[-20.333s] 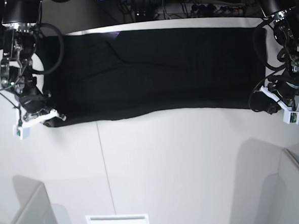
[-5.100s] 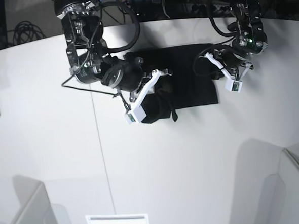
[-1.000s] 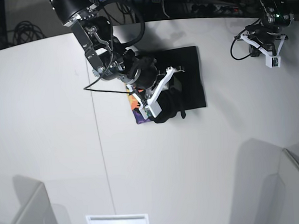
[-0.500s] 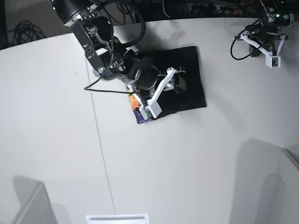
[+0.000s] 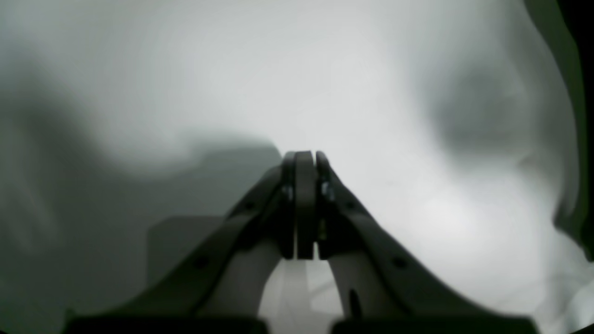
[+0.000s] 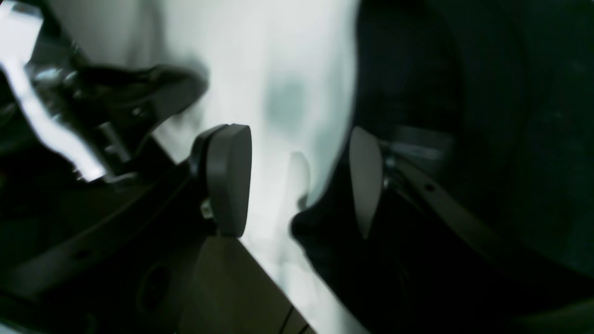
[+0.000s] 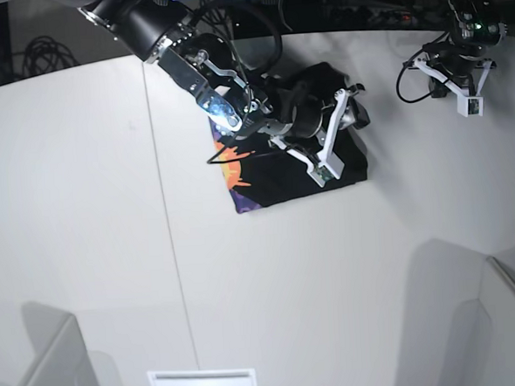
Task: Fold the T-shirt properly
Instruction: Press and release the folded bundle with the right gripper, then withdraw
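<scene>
Base view is evenly lit and pretty sharp, the wide white desk [image 7: 272,280] bright with soft grey shadows bottom right, edges bowed by the lens. Both wrist views are dim, smeary and out of focus; the folded black cloth T-shirt [image 6: 487,139] is just a dark featureless mass in the right one

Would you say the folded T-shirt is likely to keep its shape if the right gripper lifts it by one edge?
Probably not. The T-shirt is soft cloth in loose layers, so it would likely droop and unfold. On the smooth table it may also slide or bunch when pushed.
</scene>
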Robot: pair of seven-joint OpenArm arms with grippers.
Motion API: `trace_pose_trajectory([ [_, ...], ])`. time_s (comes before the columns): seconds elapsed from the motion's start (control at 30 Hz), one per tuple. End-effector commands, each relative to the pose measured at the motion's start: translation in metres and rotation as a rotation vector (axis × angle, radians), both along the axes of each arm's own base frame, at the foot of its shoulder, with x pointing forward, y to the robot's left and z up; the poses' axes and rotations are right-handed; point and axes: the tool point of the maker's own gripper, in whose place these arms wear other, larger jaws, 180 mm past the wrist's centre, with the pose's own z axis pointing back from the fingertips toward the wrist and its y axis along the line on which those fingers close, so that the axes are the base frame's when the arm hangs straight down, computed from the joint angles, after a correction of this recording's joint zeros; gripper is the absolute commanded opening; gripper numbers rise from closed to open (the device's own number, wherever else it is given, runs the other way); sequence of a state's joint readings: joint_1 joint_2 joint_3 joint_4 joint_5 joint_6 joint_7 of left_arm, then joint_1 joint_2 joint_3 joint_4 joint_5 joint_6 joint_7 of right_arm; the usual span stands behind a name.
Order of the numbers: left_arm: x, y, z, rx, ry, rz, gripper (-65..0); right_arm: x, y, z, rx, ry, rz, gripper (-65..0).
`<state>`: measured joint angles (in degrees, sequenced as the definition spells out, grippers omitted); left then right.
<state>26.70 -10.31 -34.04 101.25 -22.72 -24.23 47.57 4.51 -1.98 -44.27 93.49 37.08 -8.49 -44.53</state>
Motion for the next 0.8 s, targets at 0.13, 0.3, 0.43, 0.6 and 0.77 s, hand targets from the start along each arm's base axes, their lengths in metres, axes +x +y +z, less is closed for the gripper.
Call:
trace_pose_trajectory([
  [0.13, 0.008, -0.006, 0.015, 0.014, -0.049, -0.051, -65.0, 0.034, -0.037, 0.034, 0.072, -0.098, -0.130, -36.3],
  [0.3, 0.012, -0.038, 0.028, -0.010, -0.100, -0.203, -65.0, 0.052, -0.100, 0.031, 0.065, -0.124, -0.304, -65.0],
  [0.43, 0.015, -0.064, 0.030, -0.059, -0.138, -0.256, -65.0, 0.049, -0.142, 0.024, 0.061, -0.126, -0.421, -65.0],
  [0.6, 0.030, -0.082, 0.032, -0.114, -0.189, -0.239, -65.0, 0.038, -0.173, 0.009, 0.030, -0.104, -0.474, -65.0],
  [0.77, 0.043, -0.097, 0.036, -0.157, -0.234, -0.218, -42.6, 0.025, -0.197, -0.005, -0.001, -0.079, -0.513, -65.0],
])
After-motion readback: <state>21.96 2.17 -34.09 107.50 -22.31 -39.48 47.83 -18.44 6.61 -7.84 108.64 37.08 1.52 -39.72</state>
